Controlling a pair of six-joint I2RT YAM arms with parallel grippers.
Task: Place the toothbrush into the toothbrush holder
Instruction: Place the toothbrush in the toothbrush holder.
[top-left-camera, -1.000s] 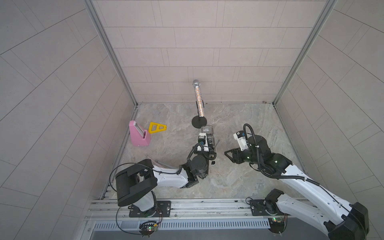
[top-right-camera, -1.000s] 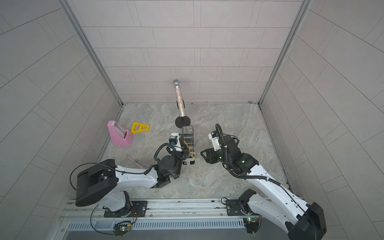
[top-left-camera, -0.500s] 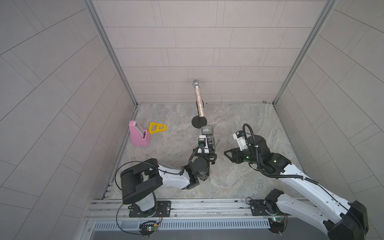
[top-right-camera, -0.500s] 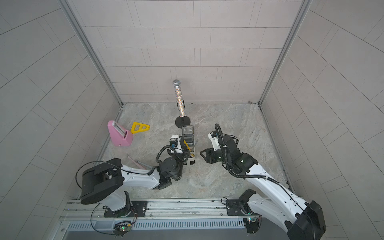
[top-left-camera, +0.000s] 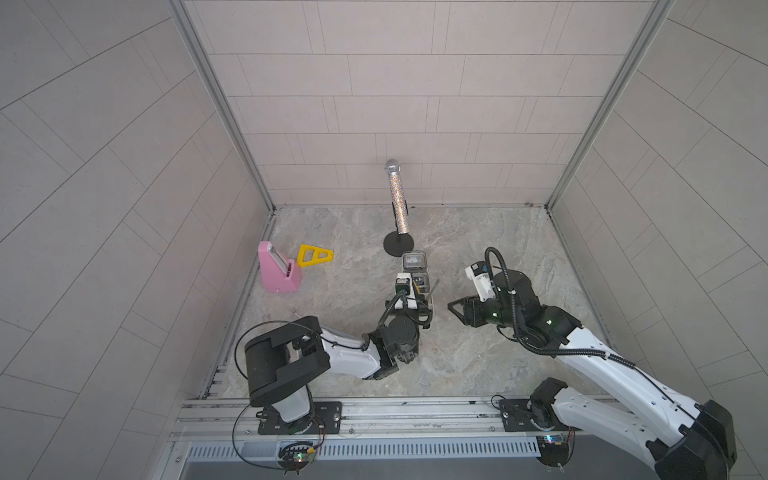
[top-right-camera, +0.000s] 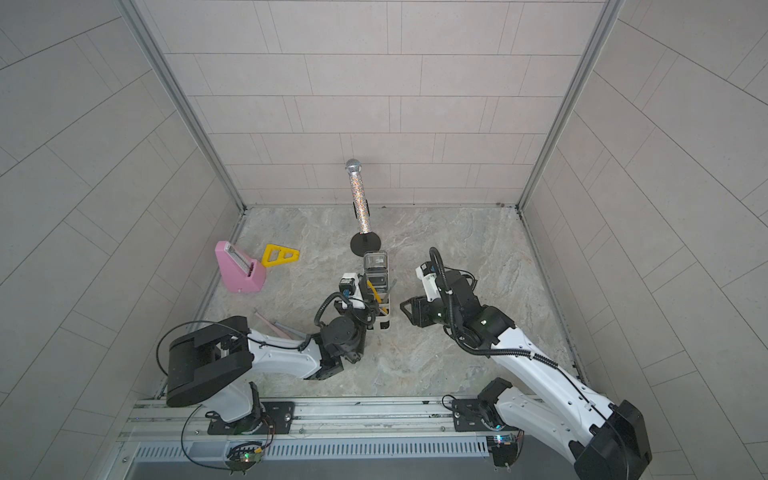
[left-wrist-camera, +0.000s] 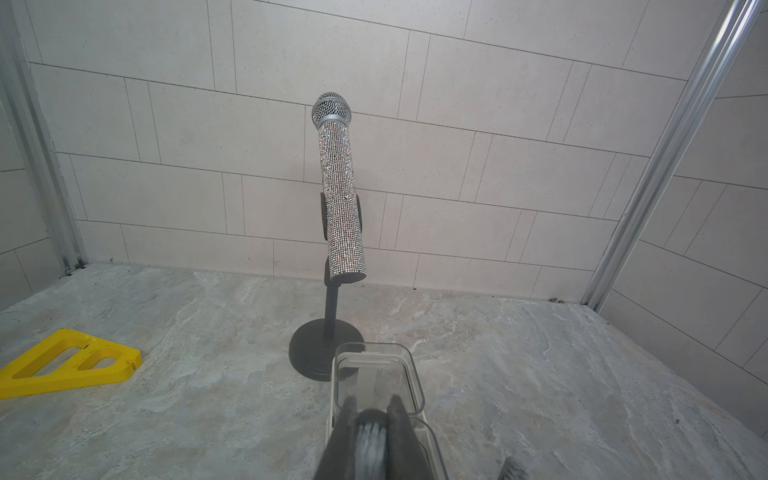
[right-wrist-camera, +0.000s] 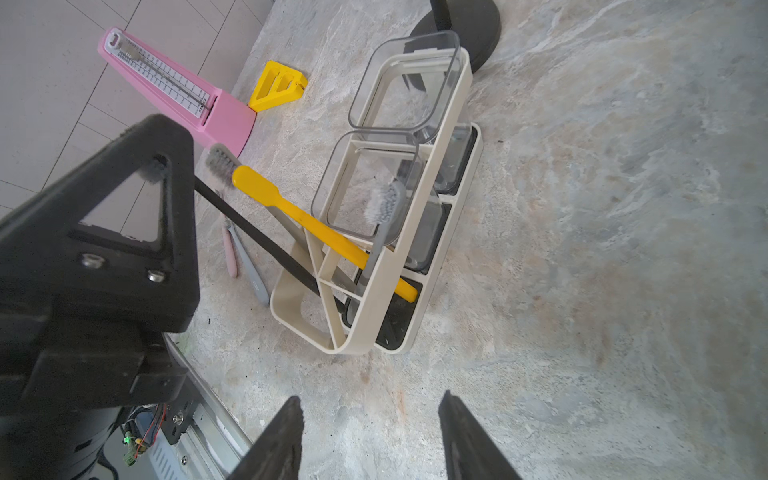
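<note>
Left hand is clamped on the toothbrush, black handle, pinched up at the head end; grey bristles show between the jaws in the left wrist view. The handle's foot is already down in the toothbrush holder, in the end section away from the clear boxes, as far as the right wrist view shows. The brush's long axis is slanted, not upright: foot in the holder, head leaning out over the rim toward the left arm's side. The holder sits on the desk, long axis running from the robot toward the mic stand. A yellow toothbrush and a grey one already lean in it. Right hand has its jaws apart and is empty, near the holder's other side and not touching it. Left hand is the one on the brush, so the next move looks like its call: probably just let go, with the lean carrying the head against the rim. Risk: the brush tips out when released. Two loose brushes lie on the desk beside the holder.
</note>
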